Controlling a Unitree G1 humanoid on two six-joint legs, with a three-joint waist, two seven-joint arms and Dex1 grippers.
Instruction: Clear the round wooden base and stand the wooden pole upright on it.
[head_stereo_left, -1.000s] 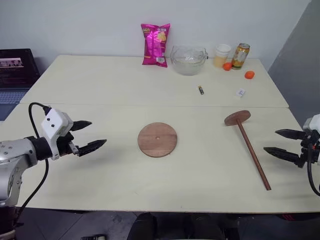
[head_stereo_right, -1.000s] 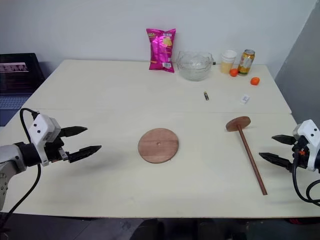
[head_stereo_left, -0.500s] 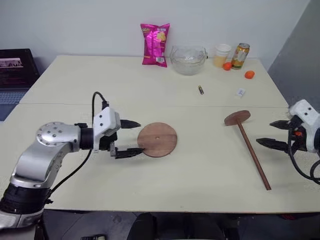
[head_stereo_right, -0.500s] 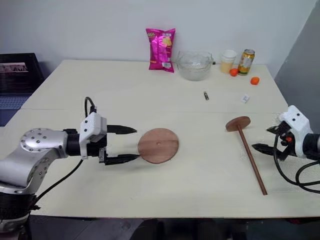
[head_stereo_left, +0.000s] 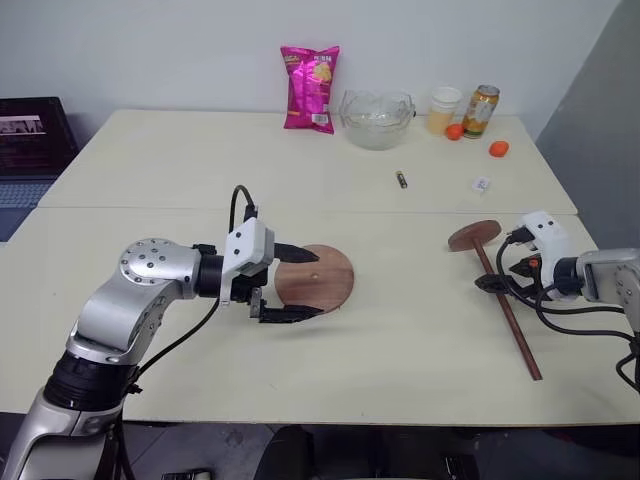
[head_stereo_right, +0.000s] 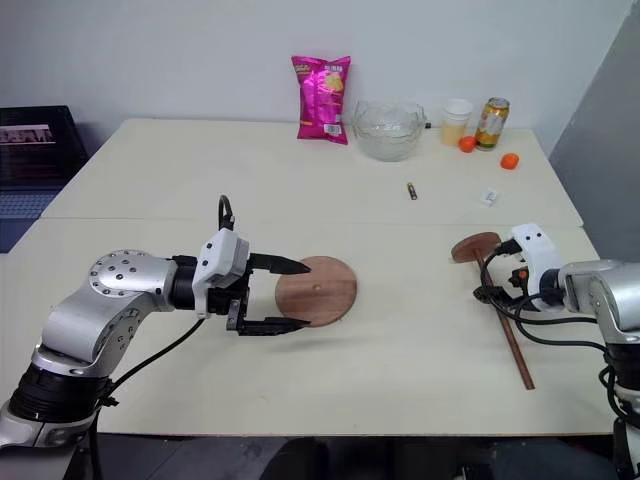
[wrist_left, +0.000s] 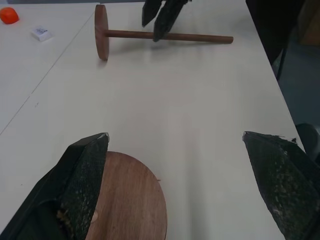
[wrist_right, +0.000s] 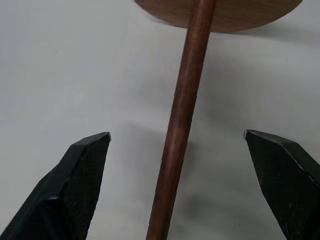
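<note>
- Basically early stage: round wooden base (head_stereo_left: 314, 279) lay flat mid-table, its top bare with nothing on it, so the clearing part looked done or unneeded.
- Wooden pole (head_stereo_left: 503, 307) lay flat on the table (head_stereo_left: 150, 170), well to the right of the base, disc end pointing away from the robot; not lifted, not upright.
- Left end effector (head_stereo_left: 297, 283) was wide open at the base's left edge, one finger over the disc, the other just off its near rim; gripping nothing.
- Right end effector (head_stereo_right: 487, 281) was open too, fingers straddling the pole just below its disc end; right wrist view showed the rod (wrist_right: 180, 120) between the fingers with gaps on both sides, so no grip yet.
- Left to do, by my read: close on pole, lift it, turn it vertical, carry it over to the base and stand it there, probably at the centre hole (head_stereo_right: 316, 289).
- Clutter at the far edge, beyond the base (chip bag (head_stereo_left: 311, 88), glass bowl (head_stereo_left: 377, 119), can (head_stereo_left: 481, 111)), wasn't in the way.
</note>
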